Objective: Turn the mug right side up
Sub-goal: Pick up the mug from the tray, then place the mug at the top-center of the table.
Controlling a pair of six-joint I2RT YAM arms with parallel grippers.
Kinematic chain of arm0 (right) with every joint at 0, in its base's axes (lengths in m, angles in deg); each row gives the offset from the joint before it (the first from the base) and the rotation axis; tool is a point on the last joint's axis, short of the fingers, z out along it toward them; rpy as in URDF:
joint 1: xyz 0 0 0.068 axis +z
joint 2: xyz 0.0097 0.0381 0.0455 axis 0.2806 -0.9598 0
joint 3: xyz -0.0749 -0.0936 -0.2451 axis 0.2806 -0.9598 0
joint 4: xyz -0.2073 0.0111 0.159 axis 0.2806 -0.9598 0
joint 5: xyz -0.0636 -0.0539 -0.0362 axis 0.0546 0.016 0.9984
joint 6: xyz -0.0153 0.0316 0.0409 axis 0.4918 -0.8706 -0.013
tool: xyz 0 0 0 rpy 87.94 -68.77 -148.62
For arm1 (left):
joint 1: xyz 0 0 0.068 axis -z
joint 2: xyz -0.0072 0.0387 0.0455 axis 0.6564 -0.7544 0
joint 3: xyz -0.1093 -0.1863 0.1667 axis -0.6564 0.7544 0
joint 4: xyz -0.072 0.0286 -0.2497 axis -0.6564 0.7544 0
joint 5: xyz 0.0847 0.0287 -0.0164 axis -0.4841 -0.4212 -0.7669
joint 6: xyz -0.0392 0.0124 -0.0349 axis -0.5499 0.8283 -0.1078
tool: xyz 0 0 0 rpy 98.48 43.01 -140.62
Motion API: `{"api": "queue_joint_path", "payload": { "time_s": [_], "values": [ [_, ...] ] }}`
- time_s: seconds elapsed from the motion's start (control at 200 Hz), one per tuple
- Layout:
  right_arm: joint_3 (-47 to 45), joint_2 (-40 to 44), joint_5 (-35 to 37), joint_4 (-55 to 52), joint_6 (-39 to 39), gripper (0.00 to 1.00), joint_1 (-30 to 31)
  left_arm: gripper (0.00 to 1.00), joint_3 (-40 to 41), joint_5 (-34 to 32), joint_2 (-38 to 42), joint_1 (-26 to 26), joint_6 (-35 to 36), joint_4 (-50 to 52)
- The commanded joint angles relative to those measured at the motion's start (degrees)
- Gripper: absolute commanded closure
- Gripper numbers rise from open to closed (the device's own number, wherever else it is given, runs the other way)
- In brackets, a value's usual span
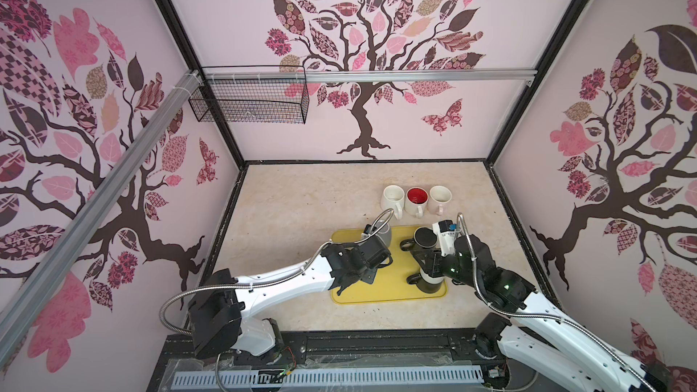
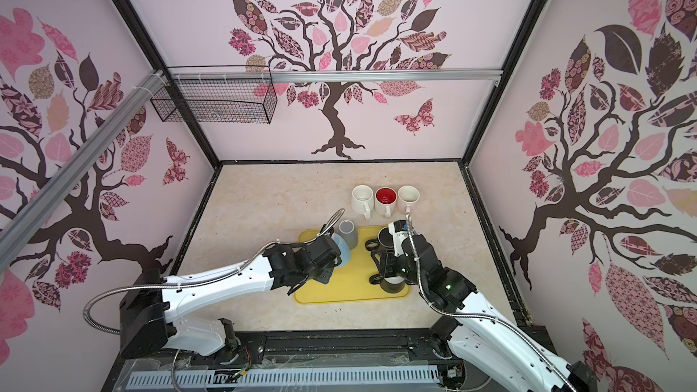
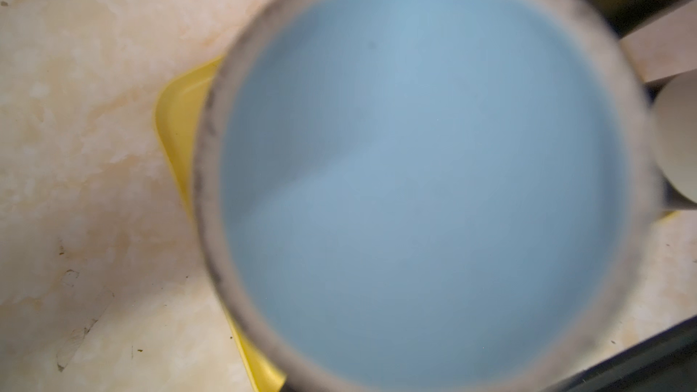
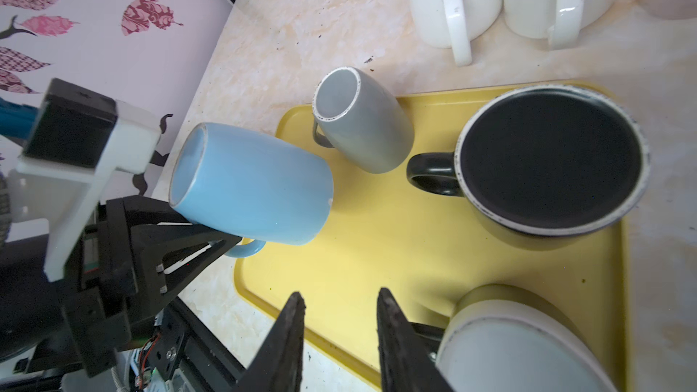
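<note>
L gripper [image 4: 231, 242]: clenched on the handle [image 4: 251, 249] of the blue mug [image 4: 249, 182], fingers [image 4: 188, 236] closed on it from below. Holds mug tilted far over, nearly on its side, base toward L wrist cam, mouth pointing away from gripper and down toward the yellow tray [image 4: 396, 250]. Cannot tell if mouth rim touches tray or hangs just above. In L wrist view only the blurred blue base [image 3: 415, 182], filling most of pic, w/ tray corner [image 3: 181, 107] behind. In a top view, only a blue sliver [image 2: 344, 254] just ahead of gripper body.

Just beyond L gripper, near blue mug but apart: gray mug [image 4: 364, 128], upside down on tray.

R gripper [image 4: 341, 333]: released, jaws apart, nothing between, only tray visible thru the gap. Hovers over tray, opposite L gripper. Ahead of R gripper: black mug [image 4: 550, 160], upside down, handle toward gray mug. Just beside R gripper: mug w/ white base [image 4: 520, 348], also upside down.

Beyond tray, on tabletop [image 1: 301, 201], farther from both grippers: row of 3 upright mugs, i.e. white mug [image 1: 392, 197], red-inside mug [image 1: 416, 197], cream mug [image 1: 440, 197], handles toward grippers.
</note>
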Motion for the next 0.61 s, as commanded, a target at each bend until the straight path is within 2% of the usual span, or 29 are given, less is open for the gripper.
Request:
{"api": "queue_joint_path", "payload": {
  "time_s": [0.0,0.16,0.33,0.6],
  "values": [
    [-2.53,4.02,-8.26,7.4,-3.03,0.65,-0.01,1.0,1.57,0.72,6.63,-0.95,1.85,-1.89],
    [-8.05,7.54,-17.27,20.62,-10.74,0.63,-0.01,1.0,3.75,6.11,16.79,-5.55,1.2,-4.02],
    [-13.44,7.06,-23.87,38.97,-19.59,0.61,0.01,1.0,7.84,12.33,26.79,-8.78,-1.17,-12.17],
    [-14.02,1.08,-29.27,52.01,-25.88,0.57,-0.06,1.0,8.11,16.12,28.99,-8.92,-4.41,-17.34]
  ]
}}
